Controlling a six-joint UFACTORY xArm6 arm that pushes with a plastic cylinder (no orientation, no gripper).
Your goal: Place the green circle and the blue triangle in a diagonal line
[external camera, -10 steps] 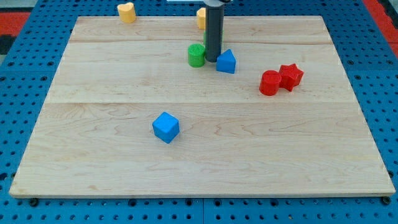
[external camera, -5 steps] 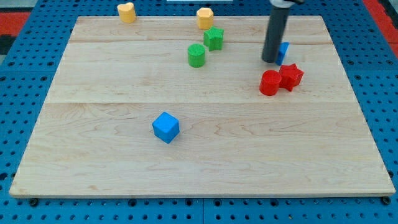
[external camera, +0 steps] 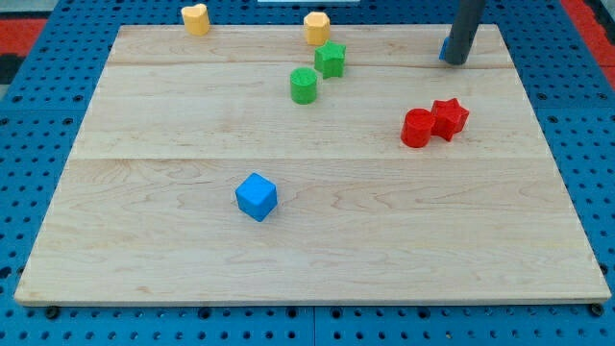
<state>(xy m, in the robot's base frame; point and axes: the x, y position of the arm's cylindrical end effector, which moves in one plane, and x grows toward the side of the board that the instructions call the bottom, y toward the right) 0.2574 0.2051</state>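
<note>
The green circle [external camera: 304,86] stands at the upper middle of the wooden board. The blue triangle [external camera: 446,49] is near the board's top right, almost wholly hidden behind my rod; only a blue sliver shows at the rod's left. My tip [external camera: 457,61] rests against that block, far to the right of the green circle.
A green star [external camera: 331,60] lies just up-right of the green circle, a yellow block [external camera: 316,27] above it. A yellow heart [external camera: 195,18] is at the top left. A red cylinder [external camera: 417,128] and a red star [external camera: 448,116] touch at the right. A blue cube [external camera: 256,196] is lower centre.
My tip has moved from beside the green circle to the right and then up, and the blue triangle has gone with it to the board's top right. The green circle stayed put.
</note>
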